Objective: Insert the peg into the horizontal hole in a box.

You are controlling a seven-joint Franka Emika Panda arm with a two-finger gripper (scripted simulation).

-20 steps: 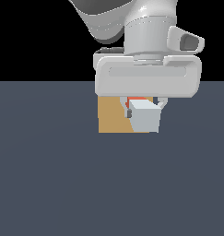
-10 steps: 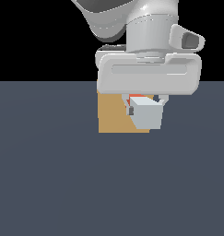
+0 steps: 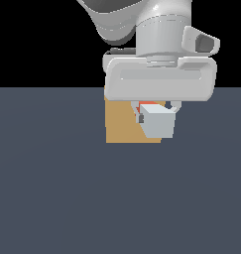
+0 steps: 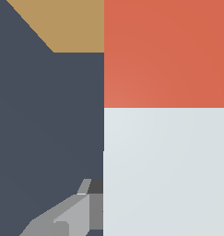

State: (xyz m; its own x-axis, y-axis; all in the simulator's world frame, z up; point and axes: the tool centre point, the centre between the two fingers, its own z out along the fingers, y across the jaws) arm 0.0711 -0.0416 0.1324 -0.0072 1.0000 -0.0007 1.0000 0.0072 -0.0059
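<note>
My gripper [image 3: 154, 110] is shut on the peg [image 3: 156, 122], whose pale grey-white end faces the exterior camera; a sliver of its red-orange end shows behind. The peg is held level, above the floor. In the wrist view the peg [image 4: 164, 170] fills the right half of the frame, grey-white near my fingers [image 4: 69, 221] and red-orange toward the box. The tan box [image 3: 123, 126] stands just behind the peg and extends to the exterior view's left of it; a corner of it shows in the wrist view [image 4: 72, 25]. The hole is hidden by the peg and my hand.
The dark grey floor [image 3: 57, 188] spreads all around the box. The arm's white wrist housing [image 3: 159, 82] hangs over the box's top and hides it.
The hand with the peg has shifted slightly toward the exterior view's right and a little higher. The box has not moved.
</note>
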